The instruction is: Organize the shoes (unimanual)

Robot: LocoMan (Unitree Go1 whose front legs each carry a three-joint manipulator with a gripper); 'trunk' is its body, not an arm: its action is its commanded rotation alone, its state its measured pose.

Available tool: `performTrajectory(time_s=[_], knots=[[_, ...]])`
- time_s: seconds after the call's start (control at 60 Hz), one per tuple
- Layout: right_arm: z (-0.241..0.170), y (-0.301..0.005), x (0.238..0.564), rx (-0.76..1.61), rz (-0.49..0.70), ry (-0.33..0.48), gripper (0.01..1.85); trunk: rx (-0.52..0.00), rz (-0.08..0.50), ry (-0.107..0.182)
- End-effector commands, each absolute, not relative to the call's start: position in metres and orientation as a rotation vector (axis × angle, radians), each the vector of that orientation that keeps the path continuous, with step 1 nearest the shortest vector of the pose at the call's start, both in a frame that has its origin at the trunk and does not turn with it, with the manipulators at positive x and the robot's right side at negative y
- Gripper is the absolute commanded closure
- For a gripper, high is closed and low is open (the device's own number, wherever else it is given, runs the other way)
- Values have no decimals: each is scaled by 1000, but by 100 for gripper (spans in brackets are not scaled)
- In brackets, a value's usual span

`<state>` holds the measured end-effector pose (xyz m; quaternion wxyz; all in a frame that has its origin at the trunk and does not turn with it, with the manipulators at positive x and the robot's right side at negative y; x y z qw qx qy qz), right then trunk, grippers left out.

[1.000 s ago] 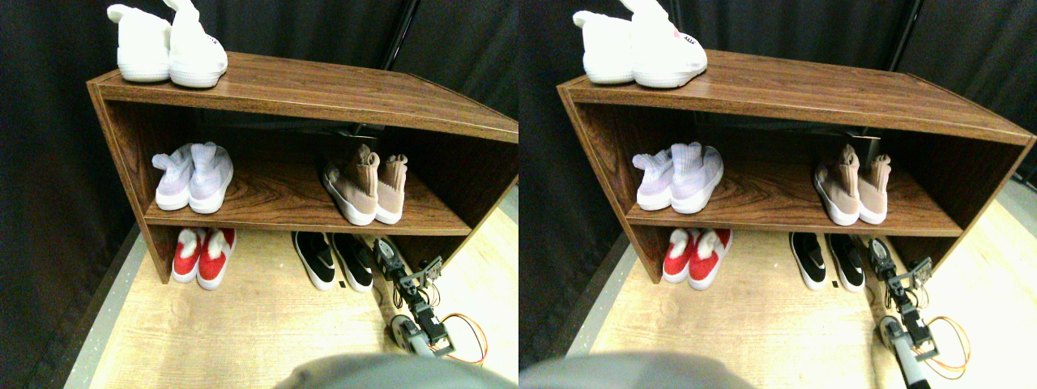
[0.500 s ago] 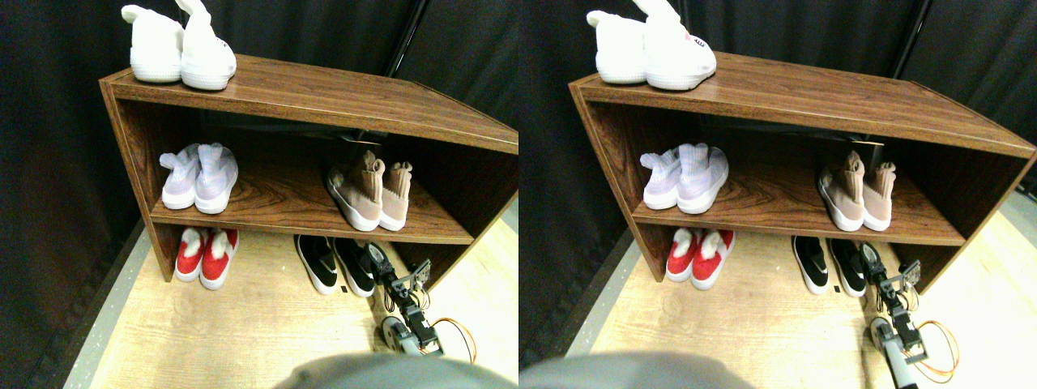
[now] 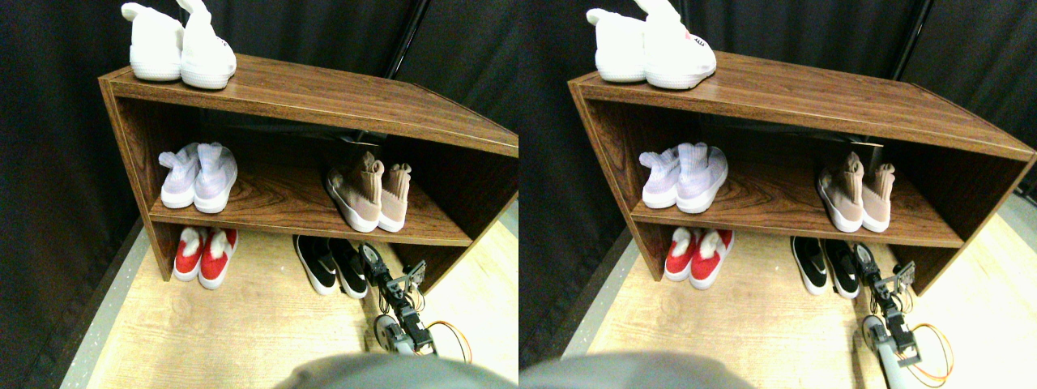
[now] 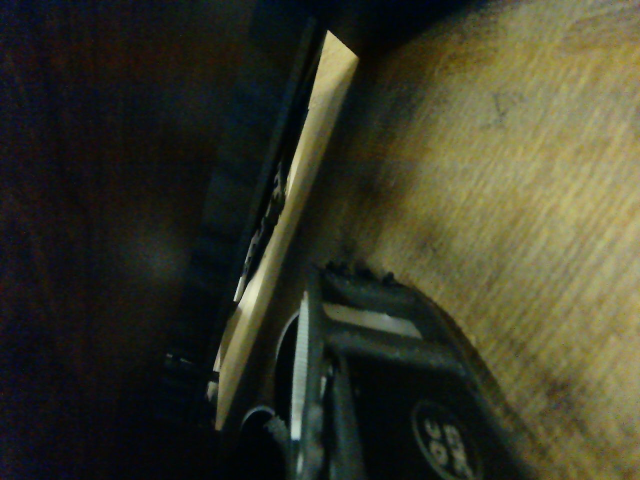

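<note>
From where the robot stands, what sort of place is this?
Probably a staged test corner set up as an entryway: a wooden shoe rack with paired shoes, such as the tan sneakers, on a light wood floor before black curtains.

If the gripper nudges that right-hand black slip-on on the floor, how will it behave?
The black slip-on would probably slide rather than tip: it sits low and flat on its white sole. It looks small, so likely light. Pushed sideways by the gripper, it would likely bump its twin close beside it.
</note>
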<state>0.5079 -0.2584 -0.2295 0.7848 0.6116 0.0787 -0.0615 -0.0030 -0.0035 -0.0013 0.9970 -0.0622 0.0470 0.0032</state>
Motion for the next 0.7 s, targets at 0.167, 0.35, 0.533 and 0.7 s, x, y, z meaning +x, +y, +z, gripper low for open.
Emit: performTrajectory(time_s=[0.167, 0.35, 0.533, 0.7], knots=[[-231, -248, 508, 1374, -157, 168, 180, -147, 34, 126], [-240, -242, 508, 1356, -179, 172, 180, -150, 40, 134], [-239, -238, 506, 1370, -203, 158, 180, -145, 35, 129], [-236, -246, 509, 1380, -184, 150, 180, -141, 29, 127]])
